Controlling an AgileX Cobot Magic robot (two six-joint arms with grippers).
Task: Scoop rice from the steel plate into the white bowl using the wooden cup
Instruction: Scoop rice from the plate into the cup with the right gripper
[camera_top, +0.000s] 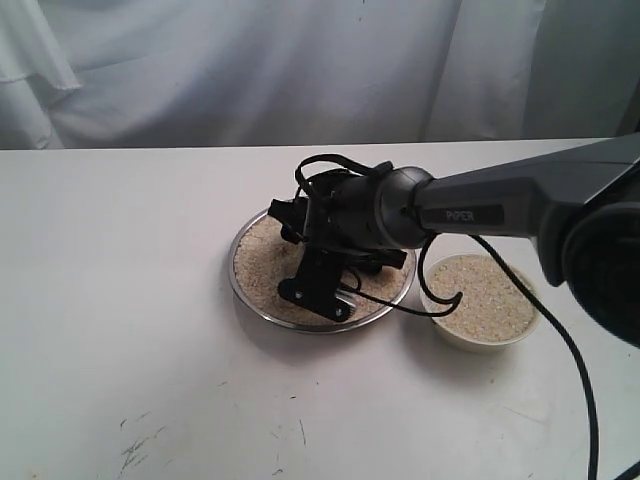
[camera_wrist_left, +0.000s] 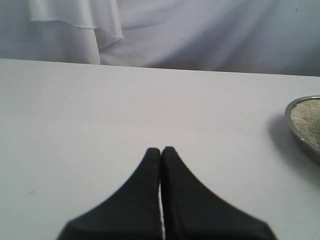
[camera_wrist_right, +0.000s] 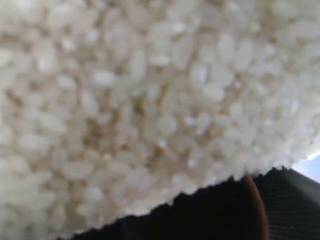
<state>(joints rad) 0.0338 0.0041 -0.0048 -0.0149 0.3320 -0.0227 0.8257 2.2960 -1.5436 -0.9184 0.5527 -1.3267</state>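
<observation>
The steel plate (camera_top: 232, 272) lies mid-table with rice (camera_top: 262, 258) spread over it. My right gripper (camera_top: 318, 290) is tilted down into the plate, reaching in from the right. The right wrist view is filled by rice (camera_wrist_right: 140, 100) very close up, with the reddish-brown rim of the wooden cup (camera_wrist_right: 255, 200) and its dark inside at the edge; the gripper is held well open by the cup. The white bowl (camera_top: 436, 318) stands right of the plate, holding rice (camera_top: 485, 298). My left gripper (camera_wrist_left: 161, 150) is shut and empty over bare table, with the plate's rim (camera_wrist_left: 295, 135) off to one side.
The white table (camera_top: 120, 300) spreads wide around the dishes, with a few dark scuff marks (camera_top: 135, 450) near its front. A white cloth backdrop (camera_top: 250, 70) hangs behind. A black cable (camera_top: 575, 350) trails from the right arm past the bowl.
</observation>
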